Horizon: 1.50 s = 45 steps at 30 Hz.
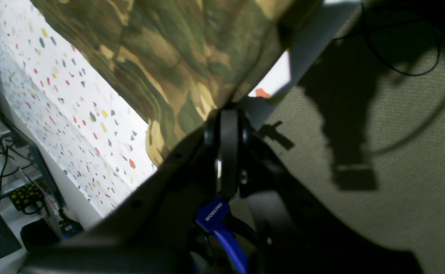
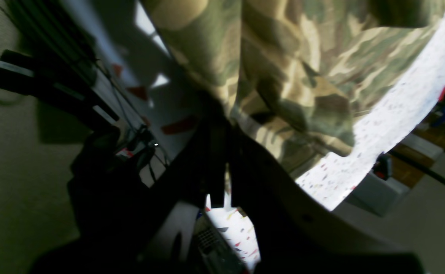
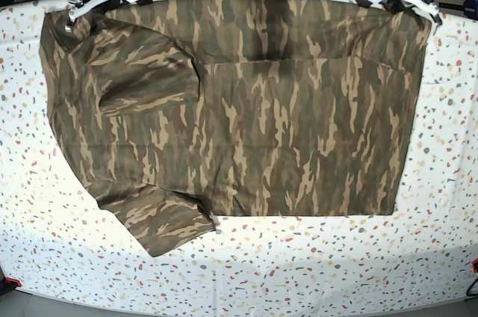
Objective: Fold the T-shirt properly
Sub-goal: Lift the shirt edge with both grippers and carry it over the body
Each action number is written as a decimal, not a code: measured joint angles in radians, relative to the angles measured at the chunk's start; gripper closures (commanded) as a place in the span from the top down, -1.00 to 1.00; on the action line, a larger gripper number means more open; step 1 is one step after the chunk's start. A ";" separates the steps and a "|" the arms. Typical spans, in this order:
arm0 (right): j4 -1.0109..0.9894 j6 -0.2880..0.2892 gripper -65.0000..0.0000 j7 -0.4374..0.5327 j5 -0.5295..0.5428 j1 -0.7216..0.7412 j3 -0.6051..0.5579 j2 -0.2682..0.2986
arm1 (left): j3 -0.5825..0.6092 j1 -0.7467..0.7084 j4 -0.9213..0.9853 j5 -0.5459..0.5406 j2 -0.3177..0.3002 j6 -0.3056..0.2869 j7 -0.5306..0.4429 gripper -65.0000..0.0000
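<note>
The T-shirt [image 3: 246,122], brown-tan-olive camouflage, lies spread across the frame's middle, top edge folded over, one sleeve at lower left

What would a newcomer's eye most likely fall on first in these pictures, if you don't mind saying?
First the big camouflage T-shirt, spread flat across most of the speckled white table with one sleeve folded in over its chest at the base view's left. Next, the two grippers at the table's far edge: the left gripper and the right gripper each have their jaws shut on a far corner of the shirt.
</note>
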<state>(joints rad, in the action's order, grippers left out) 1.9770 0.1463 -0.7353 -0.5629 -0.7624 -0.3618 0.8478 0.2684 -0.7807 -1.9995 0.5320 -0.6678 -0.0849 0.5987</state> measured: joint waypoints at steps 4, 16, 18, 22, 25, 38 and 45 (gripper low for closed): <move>0.000 0.005 -0.59 -0.011 0.039 0.000 0.000 0.000 | 0.000 0.000 0.000 0.000 0.000 0.000 0.000 -1.00; 0.014 0.015 -0.54 -0.049 0.039 0.000 0.000 0.000 | 0.000 0.000 0.000 0.003 0.000 0.001 0.086 -0.45; 0.035 0.031 -0.54 -0.052 0.063 0.000 0.000 0.000 | 0.000 0.000 0.000 0.002 0.000 0.000 0.085 -0.45; 0.113 0.084 -0.54 -0.052 0.165 -0.001 0.001 0.002 | 0.000 0.000 0.000 0.003 0.000 0.000 0.114 -0.45; 0.182 0.090 -0.54 -0.052 0.190 0.000 0.001 0.003 | 0.000 0.000 -0.013 0.002 0.000 0.000 0.230 -0.45; 0.316 -0.130 -0.54 0.004 0.133 0.127 0.001 -0.098 | 0.001 0.120 -0.138 0.132 0.003 0.269 0.025 -0.45; 0.316 -0.161 -0.14 0.001 0.266 0.392 0.001 -0.307 | 0.002 0.415 -0.138 -0.103 0.008 0.266 -0.133 -0.45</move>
<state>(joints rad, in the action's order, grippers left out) 2.2929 -0.0147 -0.7345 -0.2966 -0.3702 -0.3607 0.5407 0.2707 -0.3653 -2.1380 0.4294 -0.6598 0.1810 0.4656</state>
